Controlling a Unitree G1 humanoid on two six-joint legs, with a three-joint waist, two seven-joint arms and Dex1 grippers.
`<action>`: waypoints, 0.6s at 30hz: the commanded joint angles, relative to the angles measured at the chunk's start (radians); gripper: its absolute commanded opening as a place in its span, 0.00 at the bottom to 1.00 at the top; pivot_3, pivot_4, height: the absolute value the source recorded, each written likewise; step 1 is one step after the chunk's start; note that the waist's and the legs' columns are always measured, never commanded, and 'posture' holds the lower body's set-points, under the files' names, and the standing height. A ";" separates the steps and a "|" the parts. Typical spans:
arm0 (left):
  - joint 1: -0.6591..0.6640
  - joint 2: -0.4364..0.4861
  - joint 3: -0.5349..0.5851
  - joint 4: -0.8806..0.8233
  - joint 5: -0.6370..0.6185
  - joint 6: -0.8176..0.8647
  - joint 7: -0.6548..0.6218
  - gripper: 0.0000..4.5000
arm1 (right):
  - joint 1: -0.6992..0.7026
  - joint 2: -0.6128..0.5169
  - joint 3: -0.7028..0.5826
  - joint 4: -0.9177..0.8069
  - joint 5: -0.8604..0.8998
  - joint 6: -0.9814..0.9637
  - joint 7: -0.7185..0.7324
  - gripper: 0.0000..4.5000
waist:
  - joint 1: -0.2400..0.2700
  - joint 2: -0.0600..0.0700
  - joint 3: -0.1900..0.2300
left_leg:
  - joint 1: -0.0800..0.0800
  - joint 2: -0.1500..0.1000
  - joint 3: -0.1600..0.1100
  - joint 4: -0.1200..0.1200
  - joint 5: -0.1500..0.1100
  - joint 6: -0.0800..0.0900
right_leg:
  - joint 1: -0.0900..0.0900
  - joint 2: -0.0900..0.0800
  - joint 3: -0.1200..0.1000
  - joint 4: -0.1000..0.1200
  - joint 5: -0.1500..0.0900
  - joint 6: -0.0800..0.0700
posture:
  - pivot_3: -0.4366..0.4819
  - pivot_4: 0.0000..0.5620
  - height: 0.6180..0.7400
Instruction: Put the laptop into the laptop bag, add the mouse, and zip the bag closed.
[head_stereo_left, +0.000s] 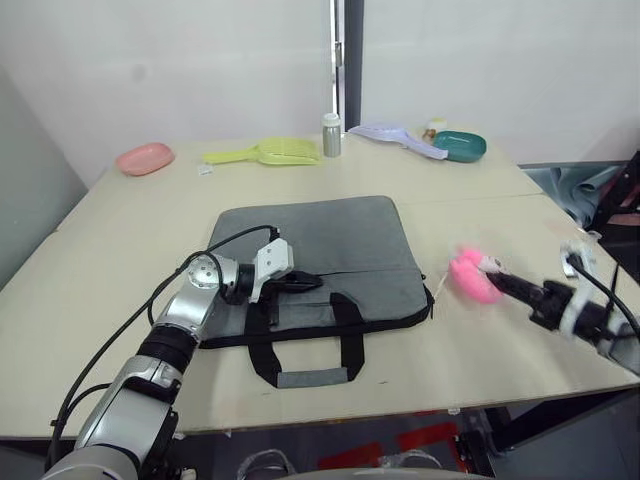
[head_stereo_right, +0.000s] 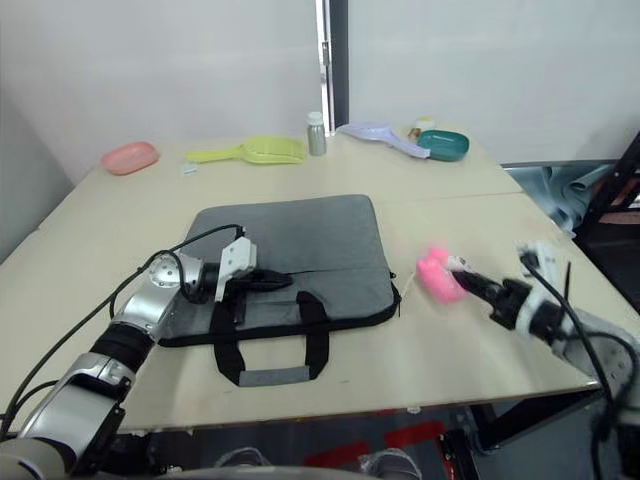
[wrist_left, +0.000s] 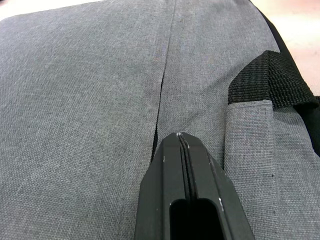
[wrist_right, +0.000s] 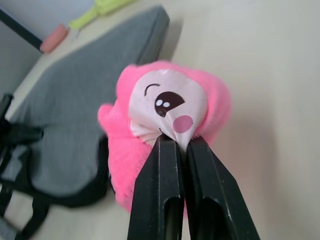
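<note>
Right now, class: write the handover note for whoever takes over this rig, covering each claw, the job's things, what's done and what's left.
Left claw: shut, tip resting on the laptop bag near its handles.
Right claw: shut on the pink plush toy, held beside the bag's right edge; that toy is not the mouse.
Bag: flat on the table, handles toward the robot.
Laptop and mouse: not located; whether the laptop is inside the bag cannot be told.
Left: check the bag's contents, find the mouse, add it, confirm the zip is closed.

silver arm segs | black cables | black fingers (wrist_left: 187, 200) | white wrist housing
</note>
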 joint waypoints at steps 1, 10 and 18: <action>0.114 0.037 -0.141 0.146 0.157 0.031 -0.041 0.00 | -0.077 0.018 0.031 -0.016 -0.018 -0.019 -0.032 0.01 | 0.003 0.000 -0.001 | 0.000 0.000 0.000 0.000 0.000 0.000 | 0.000 0.000 0.000 0.000 0.004 -0.006 | 0.48 0.27 1.00; 0.119 0.040 -0.150 0.146 0.149 0.026 -0.039 0.00 | -0.253 0.058 0.145 0.145 -0.182 -0.112 -0.051 0.01 | -0.007 0.002 -0.003 | 0.000 0.000 0.000 0.000 0.000 0.000 | 0.001 0.000 0.000 0.000 0.006 -0.009 | 0.48 0.27 1.00; 0.132 0.048 -0.142 0.137 0.140 0.029 -0.039 0.00 | -0.307 0.111 0.183 0.272 -0.334 -0.241 -0.099 0.01 | -0.009 0.002 -0.005 | 0.000 0.000 0.000 0.001 0.000 0.000 | 0.001 0.000 0.000 0.000 0.006 -0.010 | 0.48 0.27 1.00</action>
